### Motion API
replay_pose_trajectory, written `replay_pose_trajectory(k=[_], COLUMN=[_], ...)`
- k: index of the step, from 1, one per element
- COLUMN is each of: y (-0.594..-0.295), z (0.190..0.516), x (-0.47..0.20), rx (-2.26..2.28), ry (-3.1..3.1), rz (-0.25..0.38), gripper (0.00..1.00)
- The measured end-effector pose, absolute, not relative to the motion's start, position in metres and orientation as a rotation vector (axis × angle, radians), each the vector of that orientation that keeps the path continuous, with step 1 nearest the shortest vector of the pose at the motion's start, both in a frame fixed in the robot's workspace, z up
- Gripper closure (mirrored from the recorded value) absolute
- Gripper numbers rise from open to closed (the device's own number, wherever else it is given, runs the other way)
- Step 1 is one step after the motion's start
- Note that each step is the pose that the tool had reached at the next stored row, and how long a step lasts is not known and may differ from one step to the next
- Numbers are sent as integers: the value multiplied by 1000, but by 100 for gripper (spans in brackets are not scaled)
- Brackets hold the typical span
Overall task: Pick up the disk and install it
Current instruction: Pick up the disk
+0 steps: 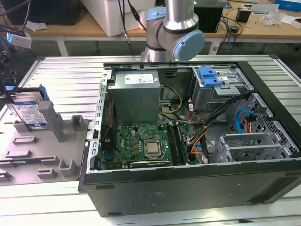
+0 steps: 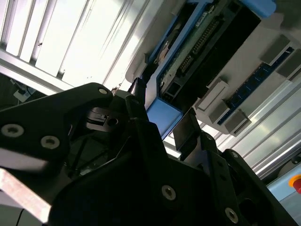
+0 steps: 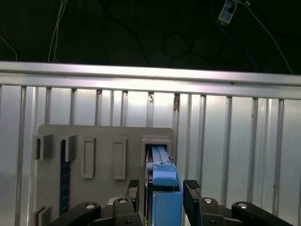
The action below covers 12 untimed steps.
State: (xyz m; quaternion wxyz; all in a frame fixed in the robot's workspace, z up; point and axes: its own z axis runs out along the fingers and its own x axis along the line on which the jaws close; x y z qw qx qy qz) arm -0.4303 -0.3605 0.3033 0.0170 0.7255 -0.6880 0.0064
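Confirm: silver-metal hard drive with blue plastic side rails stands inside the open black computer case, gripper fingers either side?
No. The silver hard drive stands in the grey plastic fixture tray outside the computer case, as the exterior view shows; gripper fingers do flank it.

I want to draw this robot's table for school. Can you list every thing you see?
disk: one, silver with blue side rails, standing on edge in the holder at the exterior view's left
holder: one, grey, on the table beside the case
computer case: one, black, lying open in the middle
power-supply box: one, grey, inside the case
circuit board: one, green, inside the case
bracket: one, blue, on the case's drive cage
table: one, silver slats, under everything
robot arm: one, silver and pale blue, behind the case
gripper: one, black, open, fingers either side of the disk
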Motion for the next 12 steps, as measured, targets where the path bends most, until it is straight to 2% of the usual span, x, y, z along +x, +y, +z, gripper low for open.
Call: replay_pose_trajectory(k=[12], y=[-361], z=[298], x=[-432], rx=[2258], ry=[-2135], rz=[20], gripper=[50])
